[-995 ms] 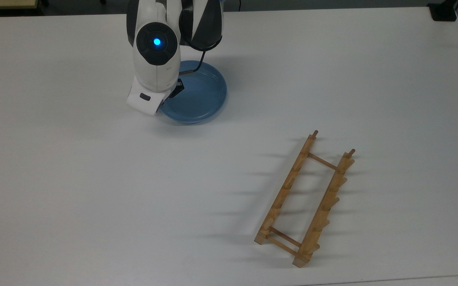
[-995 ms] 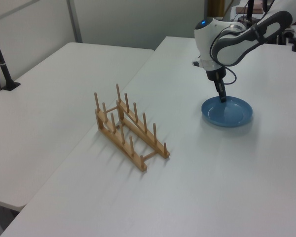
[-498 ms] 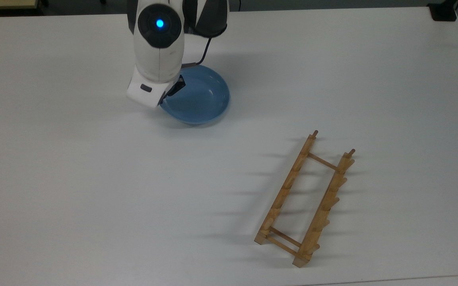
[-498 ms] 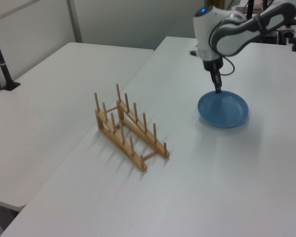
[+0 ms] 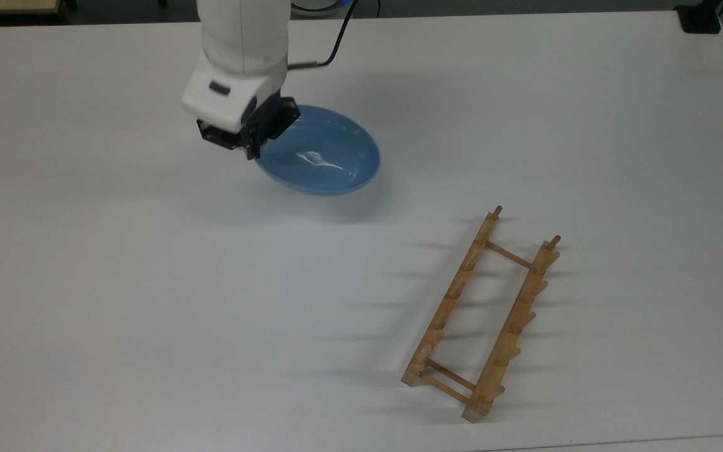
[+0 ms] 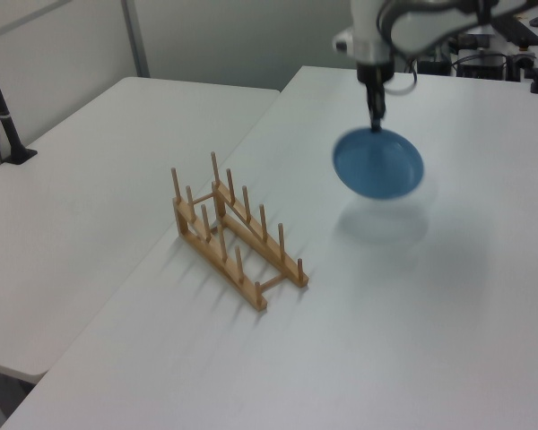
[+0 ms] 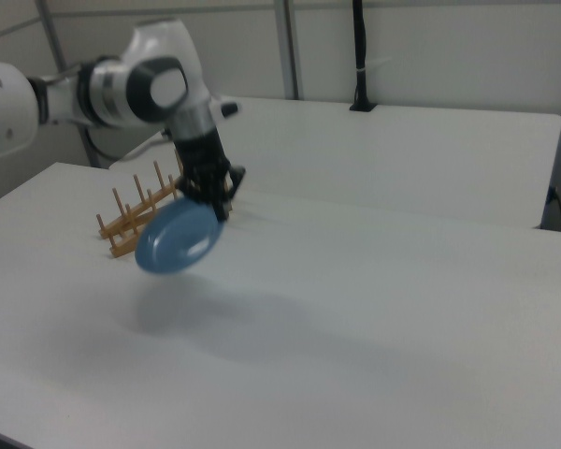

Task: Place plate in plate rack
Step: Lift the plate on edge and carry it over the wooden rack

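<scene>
You have a plain white counter [image 5: 148,282] under everything. In the left view, a second white counter [image 6: 90,179] sits just beside it on the left view's left, with a black post [image 6: 2,107] standing on it, upright, near its far edge.

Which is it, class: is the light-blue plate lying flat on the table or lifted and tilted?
Lifted and tilted: the plate hangs by its rim from the gripper, with its shadow on the table below.
</scene>
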Available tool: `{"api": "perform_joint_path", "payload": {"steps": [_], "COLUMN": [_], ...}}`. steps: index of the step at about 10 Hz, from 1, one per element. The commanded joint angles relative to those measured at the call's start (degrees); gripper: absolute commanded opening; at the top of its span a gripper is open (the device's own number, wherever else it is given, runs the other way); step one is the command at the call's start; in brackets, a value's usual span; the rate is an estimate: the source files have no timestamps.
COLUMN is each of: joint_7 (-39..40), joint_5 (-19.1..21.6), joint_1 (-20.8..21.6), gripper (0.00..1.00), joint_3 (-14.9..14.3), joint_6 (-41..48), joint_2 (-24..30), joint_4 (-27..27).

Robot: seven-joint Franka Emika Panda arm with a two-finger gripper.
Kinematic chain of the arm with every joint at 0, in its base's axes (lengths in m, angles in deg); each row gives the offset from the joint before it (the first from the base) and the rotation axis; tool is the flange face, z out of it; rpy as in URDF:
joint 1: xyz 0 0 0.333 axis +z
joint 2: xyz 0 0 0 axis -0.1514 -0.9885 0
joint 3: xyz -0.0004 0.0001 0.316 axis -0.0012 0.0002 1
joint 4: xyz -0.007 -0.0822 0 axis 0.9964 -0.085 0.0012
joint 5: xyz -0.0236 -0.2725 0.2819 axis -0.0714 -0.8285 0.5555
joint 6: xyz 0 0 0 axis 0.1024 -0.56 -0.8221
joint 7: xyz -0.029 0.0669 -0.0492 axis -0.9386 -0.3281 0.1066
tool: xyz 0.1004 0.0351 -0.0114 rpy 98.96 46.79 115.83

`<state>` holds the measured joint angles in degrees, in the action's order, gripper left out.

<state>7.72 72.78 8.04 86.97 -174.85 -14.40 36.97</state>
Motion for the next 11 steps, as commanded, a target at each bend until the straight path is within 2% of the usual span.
{"api": "perform_joint_path", "payload": {"steps": [1, 2, 3, 5, 6, 7, 10, 11], "joint_7": [-15.30, -23.03, -30.85, -46.59, -51.79, -55.15, -58.32, -63.31], "joint_5": [1.82, 1.20, -1.33, -14.38, -20.10, -25.03, -35.94, -42.51], "joint_1": [4.59, 8.10, 11.18, 17.86, 19.98, 20.95, 23.68, 24.64], "gripper": [0.00, 0.00, 0.00, 0.00, 0.00, 0.00, 0.00, 0.00], "joint_3": [-0.09, -0.18, -0.18, -0.09, -0.09, -0.09, -0.09, -0.09], "joint_6": [2.93, -0.38, -6.85, -15.76, -18.41, -20.00, -25.44, -26.94], "joint_2": [1.76, 1.67, 1.58, 0.71, -0.43, -0.70, -0.70, -0.79], "joint_4": [-9.63, -11.91, -11.84, -10.27, -9.21, -7.55, -0.79, 1.41]}}
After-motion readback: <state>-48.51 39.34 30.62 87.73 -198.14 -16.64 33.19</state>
